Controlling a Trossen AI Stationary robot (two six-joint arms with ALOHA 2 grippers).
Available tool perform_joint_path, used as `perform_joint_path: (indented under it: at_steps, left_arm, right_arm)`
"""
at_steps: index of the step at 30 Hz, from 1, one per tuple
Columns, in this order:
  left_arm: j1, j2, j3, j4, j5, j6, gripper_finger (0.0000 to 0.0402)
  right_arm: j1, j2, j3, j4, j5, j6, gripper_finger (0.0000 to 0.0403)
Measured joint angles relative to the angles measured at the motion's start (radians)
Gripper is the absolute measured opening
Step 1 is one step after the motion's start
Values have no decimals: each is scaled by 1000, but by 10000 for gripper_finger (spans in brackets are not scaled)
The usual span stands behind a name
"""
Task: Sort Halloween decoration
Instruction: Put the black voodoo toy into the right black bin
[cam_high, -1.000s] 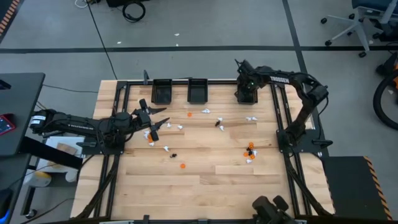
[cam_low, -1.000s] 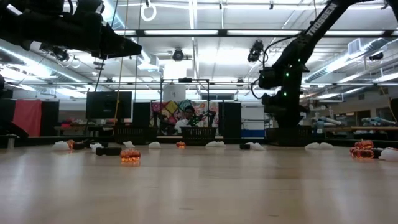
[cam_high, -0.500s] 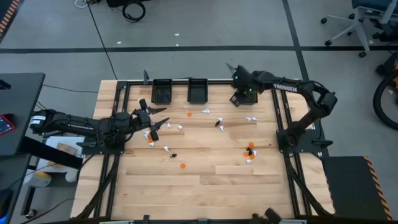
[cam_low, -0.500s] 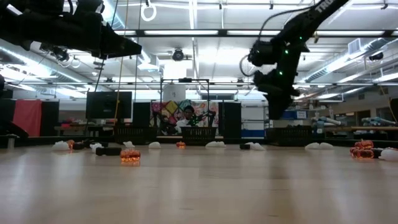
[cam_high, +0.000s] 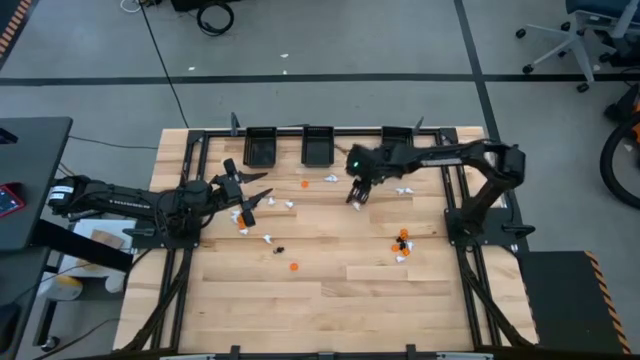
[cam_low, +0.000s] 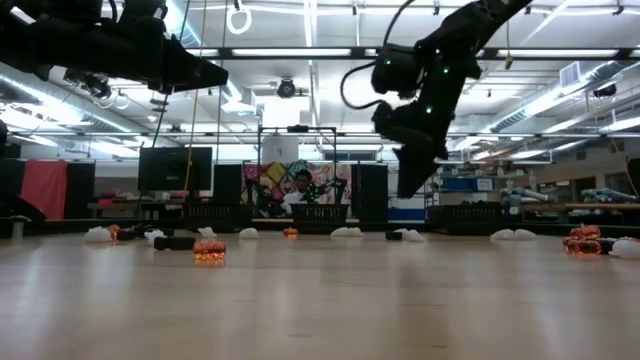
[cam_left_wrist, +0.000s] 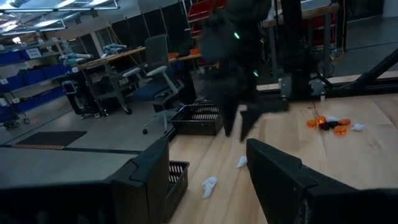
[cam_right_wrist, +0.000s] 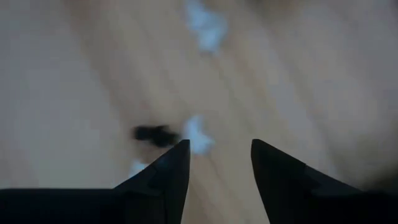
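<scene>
3 small black rectangular mesh bins (cam_high: 260, 146) line the wooden table (cam_high: 330, 290) at 12 o'clock; both dark grippers, left gripper (cam_high: 256, 192) and right gripper (cam_high: 356, 196), are spread, empty.

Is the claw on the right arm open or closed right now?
Open. The right gripper shows bare wood between its two dark fingers, nothing held, hanging over a black trinket and white ones.

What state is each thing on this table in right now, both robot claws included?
Left gripper: open, empty, over the table's left part.
Right gripper: open, empty, above scattered trinkets.
Trinkets: loose on the wood, unsorted.
Three black bins: upright at the far edge; contents unclear.
Table: wooden, trinkets scattered across it.
</scene>
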Motion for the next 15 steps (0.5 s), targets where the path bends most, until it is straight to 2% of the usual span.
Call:
perform_joint_path:
  at_steps: [8,12,15]
  left_arm:
    - [0,0,0,-2,0,10,194]
    - [0,0,0,-8,0,9,194]
    - [0,0,0,-8,0,5,194]
  right_arm:
    - [80,94,0,127,-19,-208,175]
    - [76,118,0,131,-23,-277,175]
    - [65,125,-1,139,-76,-301,175]
